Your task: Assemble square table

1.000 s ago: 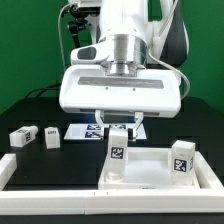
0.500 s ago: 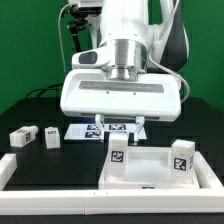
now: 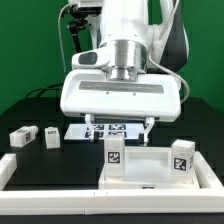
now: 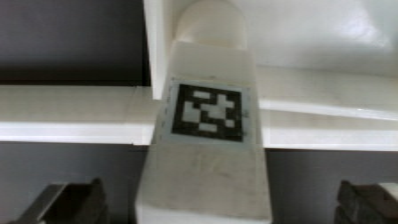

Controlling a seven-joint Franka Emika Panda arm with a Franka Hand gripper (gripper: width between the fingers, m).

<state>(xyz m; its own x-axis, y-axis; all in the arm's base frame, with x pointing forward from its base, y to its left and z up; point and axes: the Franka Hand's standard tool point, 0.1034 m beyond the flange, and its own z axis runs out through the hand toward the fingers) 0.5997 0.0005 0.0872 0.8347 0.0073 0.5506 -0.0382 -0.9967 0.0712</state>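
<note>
The white Franka robot arm [image 3: 122, 50] hangs over a black surface [image 3: 35, 112], midway through building a square table. The white plastic square top with a raised rim [image 3: 150, 166] lies flat toward the exterior view's right, close to the long white border rail [image 3: 10, 168] along the front edge. Behind it lies the thin white marker board [image 3: 78, 131]. Two small white tagged leg blocks stand upright on the top. The nearer leg block [image 3: 115, 153] is at the corner toward the exterior view's left, directly under the arm. The farther leg block [image 3: 182, 158] is at the corner toward that view's right. Whether either is fully seated in its socket cannot be told. Two loose white leg blocks, one [image 3: 20, 138] and the other [image 3: 52, 137], lie on the surface well apart from the top, toward the exterior view's left. The claw [image 3: 120, 125] is spread wide above the nearer leg block, with both fingers clear of it and nothing in its grip. The wrist view shows that block's black-and-white tag [image 4: 214, 110] with a dark finger [image 4: 71, 200] on each side. By this evidence the job looks about half done, with two legs left to fetch and fit.
</note>
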